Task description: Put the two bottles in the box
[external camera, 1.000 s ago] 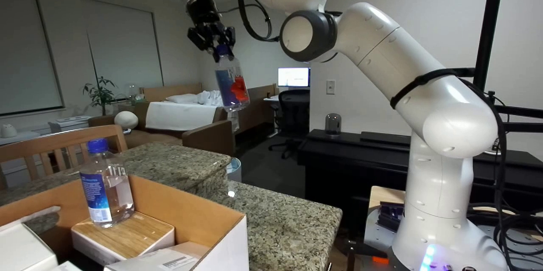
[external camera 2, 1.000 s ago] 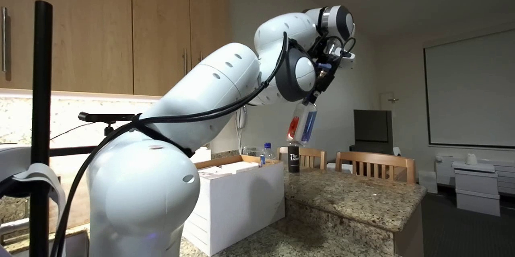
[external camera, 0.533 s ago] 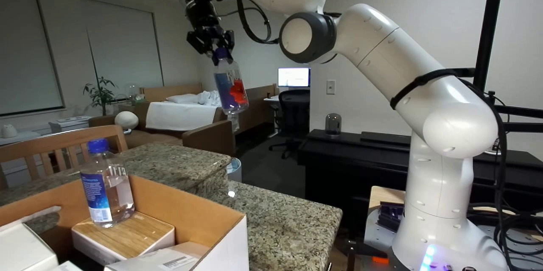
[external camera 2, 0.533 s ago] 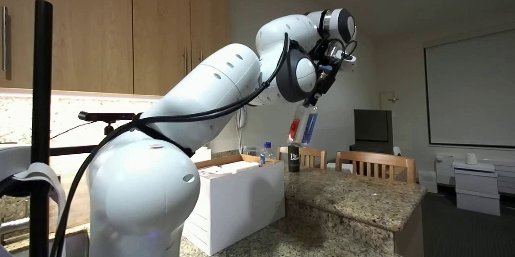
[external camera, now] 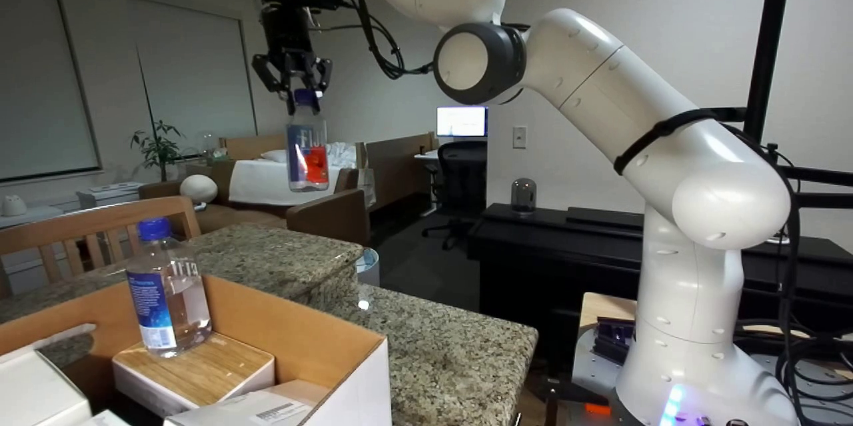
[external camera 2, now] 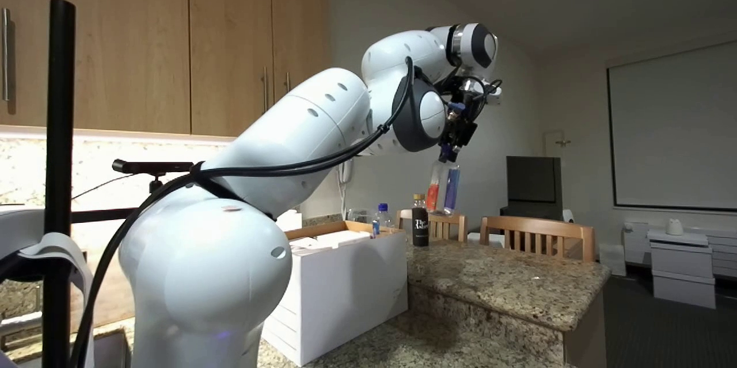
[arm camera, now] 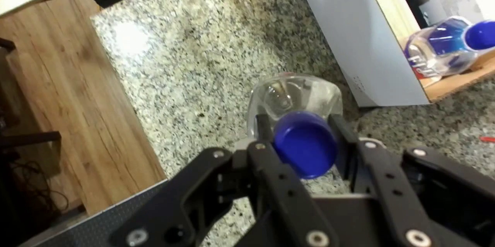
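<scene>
The box point(external camera: 293, 326), seven o'clock from the gripper point(external camera: 304, 108) as I see it; one bottle point(external camera: 166, 299) stands inside on a wood-topped block point(external camera: 223, 363). Gripper clasping the other bottle point(external camera: 308, 159) near its cap, almost upright in mid-air. Robot base point(external camera: 693, 353), four o'clock.

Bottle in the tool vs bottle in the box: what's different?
Support: the held bottle hangs from the tool, in the air; the boxed bottle stands inside the cardboard box.
Facing, in an exterior view: the held bottle shows a red patch; the boxed bottle shows a blue text label.
Shared: clear, blue-capped, FIJI lettering.
</scene>
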`<state>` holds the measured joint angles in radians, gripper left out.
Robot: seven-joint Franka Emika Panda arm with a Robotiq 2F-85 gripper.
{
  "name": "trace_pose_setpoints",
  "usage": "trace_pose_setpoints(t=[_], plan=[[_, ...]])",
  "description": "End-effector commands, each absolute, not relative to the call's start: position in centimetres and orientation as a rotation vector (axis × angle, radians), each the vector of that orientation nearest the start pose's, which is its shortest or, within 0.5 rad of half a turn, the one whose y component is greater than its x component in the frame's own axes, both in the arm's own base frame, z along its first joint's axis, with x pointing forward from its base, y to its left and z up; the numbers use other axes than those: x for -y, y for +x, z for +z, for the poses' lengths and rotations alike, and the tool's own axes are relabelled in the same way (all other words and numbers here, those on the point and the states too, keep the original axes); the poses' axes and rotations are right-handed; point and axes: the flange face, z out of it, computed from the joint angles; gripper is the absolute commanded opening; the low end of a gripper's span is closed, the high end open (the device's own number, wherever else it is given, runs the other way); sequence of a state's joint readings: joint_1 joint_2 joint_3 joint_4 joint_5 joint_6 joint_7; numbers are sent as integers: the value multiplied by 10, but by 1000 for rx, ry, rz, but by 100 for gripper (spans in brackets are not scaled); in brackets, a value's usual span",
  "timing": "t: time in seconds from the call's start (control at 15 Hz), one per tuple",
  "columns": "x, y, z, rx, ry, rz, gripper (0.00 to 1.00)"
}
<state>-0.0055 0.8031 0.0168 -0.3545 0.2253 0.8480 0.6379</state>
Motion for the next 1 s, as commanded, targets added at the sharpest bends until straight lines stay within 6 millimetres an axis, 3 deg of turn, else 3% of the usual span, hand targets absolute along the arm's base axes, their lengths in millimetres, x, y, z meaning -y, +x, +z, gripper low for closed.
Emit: trace_pose_setpoints(t=[0.0,0.27,0.47,0.73,0.93], plan=[[-63,638,648,-734,-2964,309,17],[-100,604,707,-709,-3047,86,17],[-116,572,749,-731,-3079,-47,17],[-107,529,794,-793,-3062,-117,17],[-94,500,815,-804,-3048,-89,17]])
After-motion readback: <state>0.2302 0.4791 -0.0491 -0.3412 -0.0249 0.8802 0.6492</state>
